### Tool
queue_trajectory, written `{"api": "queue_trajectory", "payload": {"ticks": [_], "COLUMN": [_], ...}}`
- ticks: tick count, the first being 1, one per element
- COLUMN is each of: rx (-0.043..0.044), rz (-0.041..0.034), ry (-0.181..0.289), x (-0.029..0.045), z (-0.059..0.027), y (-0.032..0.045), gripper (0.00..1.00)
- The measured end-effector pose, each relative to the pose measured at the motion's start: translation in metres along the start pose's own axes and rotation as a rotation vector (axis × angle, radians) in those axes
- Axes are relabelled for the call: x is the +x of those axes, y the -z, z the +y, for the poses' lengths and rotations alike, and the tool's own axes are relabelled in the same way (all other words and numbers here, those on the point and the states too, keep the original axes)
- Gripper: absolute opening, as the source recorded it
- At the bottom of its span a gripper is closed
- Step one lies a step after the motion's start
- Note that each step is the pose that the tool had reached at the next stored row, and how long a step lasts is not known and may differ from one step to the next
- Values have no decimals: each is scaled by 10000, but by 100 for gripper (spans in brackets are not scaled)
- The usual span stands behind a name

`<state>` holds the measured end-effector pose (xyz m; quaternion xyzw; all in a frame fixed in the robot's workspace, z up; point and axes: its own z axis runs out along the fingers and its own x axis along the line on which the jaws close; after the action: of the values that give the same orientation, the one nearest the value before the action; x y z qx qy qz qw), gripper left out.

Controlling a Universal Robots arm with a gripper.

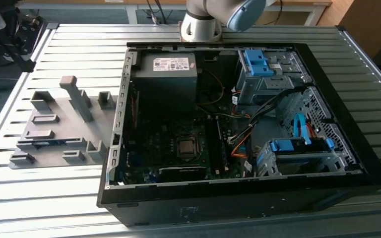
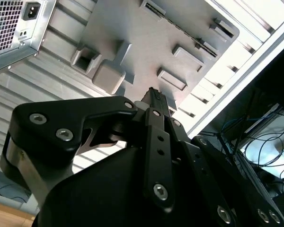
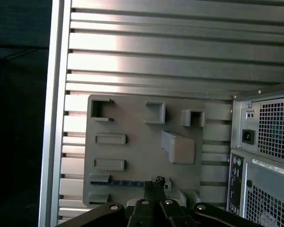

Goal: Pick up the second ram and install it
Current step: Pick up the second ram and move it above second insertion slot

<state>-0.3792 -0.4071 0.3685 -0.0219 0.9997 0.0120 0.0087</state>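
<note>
Well, here is the scene as you have it.

Claw: the gripper (image 3: pixel 155 183) is clenched. Its two slim black metal fingers are pressed flat together with nothing between them, and matte, bolted linkage arms spread out behind.

Second ram: the second ram (image 3: pixel 117 183), a thin blue-green strip, sits on edge in a long slot of the fixture plate. In the first wrist view the fingertips overlap one end of it, and you cannot tell whether they touch.

Fixture plate: the fixture plate (image 3: pixel 132 151) is dull grey plastic, flat, and studded with rectangular pockets and blocks. A tall post (image 1: pixel 78 99) stands out in the exterior view, where the wrist views foreshorten it to a stub.

Table: the table (image 1: pixel 78 39) is ribbed, shiny aluminium slats under everything.

Computer case: the computer case (image 1: pixel 243 193) is black and lies open just beside the plate, on the exterior view's right. That view shows you the inside: a grey power supply (image 1: pixel 166 74), a dark motherboard (image 1: pixel 170 144) and blue drive caddies (image 1: pixel 260 62). The first wrist view gives you the perforated metal rear panel with its sockets.
</note>
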Motion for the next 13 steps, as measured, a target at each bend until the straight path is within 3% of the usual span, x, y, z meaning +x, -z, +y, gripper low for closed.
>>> {"api": "queue_trajectory", "payload": {"ticks": [7, 13], "rx": [92, 85], "rz": [16, 32], "ry": [308, 1021], "x": [23, 29], "z": [-11, -13], "y": [-1, -4], "gripper": [11, 11]}}
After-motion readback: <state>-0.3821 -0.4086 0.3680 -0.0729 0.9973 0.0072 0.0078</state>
